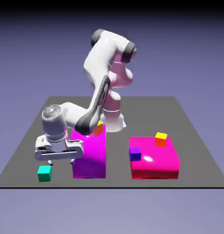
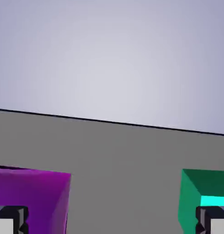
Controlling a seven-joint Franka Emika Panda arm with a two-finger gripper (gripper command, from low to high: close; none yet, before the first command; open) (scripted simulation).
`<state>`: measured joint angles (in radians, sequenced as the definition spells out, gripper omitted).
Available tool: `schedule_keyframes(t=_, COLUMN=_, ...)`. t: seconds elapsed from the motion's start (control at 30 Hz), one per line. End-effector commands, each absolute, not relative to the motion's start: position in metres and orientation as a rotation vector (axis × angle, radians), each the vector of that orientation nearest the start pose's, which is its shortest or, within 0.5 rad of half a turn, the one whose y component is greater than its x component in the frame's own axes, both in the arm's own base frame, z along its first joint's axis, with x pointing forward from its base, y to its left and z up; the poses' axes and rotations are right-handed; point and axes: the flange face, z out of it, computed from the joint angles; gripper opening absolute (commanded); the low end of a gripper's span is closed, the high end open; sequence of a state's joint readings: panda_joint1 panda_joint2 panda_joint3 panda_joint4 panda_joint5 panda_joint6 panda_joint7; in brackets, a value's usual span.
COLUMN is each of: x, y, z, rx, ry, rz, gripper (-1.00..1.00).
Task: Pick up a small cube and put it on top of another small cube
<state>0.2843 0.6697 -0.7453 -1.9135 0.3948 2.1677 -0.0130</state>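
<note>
A: Where is the small teal cube [image 1: 44, 173] found?

B: On the table [image 1: 196, 137], near the front edge, at about seven o'clock from the gripper [image 1: 59, 160]; nothing is held. In the hand view the fingertips [image 2: 11, 220] are seen set wide, one before the tall magenta block [image 1: 89, 155], one before the cube.

A: Is room left for descent?

B: Little on the block's side; open table is judged free at nine o'clock. A second teal cube cannot be made out.

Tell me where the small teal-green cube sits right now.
In the exterior view, the small teal-green cube rests on the grey table near its front-left corner, just below the gripper and left of the tall magenta block.
</note>
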Motion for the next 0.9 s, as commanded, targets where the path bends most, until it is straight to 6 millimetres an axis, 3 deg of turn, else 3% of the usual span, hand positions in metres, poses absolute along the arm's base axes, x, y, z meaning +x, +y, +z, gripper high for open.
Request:
schedule_keyframes(t=0.0, x=0.552, y=-0.246, z=0.201, rx=-3.064, ry=1.009, rz=0.397, gripper=0.0)
schedule_keyframes(t=0.2, x=0.565, y=-0.27, z=0.181, rx=-3.149, ry=0.903, rz=0.595, gripper=0.0)
schedule_keyframes(t=0.27, x=0.555, y=-0.288, z=0.172, rx=-3.068, ry=1.006, rz=0.647, gripper=0.0)
schedule_keyframes(t=0.3, x=0.548, y=-0.31, z=0.182, rx=-3.042, ry=1.12, rz=0.613, gripper=0.0)
schedule_keyframes(t=0.37, x=0.547, y=-0.316, z=0.186, rx=-3.043, ry=1.144, rz=0.599, gripper=0.0)
schedule_keyframes(t=0.47, x=0.527, y=-0.317, z=0.12, rx=-3.043, ry=1.144, rz=0.599, gripper=0.0)
schedule_keyframes(t=0.5, x=0.527, y=-0.317, z=0.12, rx=-3.043, ry=1.144, rz=0.599, gripper=-1.0)
schedule_keyframes(t=0.53, x=0.527, y=-0.317, z=0.12, rx=-3.043, ry=1.144, rz=0.599, gripper=-1.0)
schedule_keyframes(t=0.63, x=0.548, y=-0.313, z=0.185, rx=-3.047, ry=1.124, rz=0.596, gripper=-1.0)
schedule_keyframes(t=0.7, x=0.558, y=-0.29, z=0.183, rx=-3.082, ry=0.93, rz=0.564, gripper=-1.0)
schedule_keyframes(t=0.87, x=0.566, y=-0.237, z=0.207, rx=-3.008, ry=0.833, rz=0.554, gripper=-1.0)
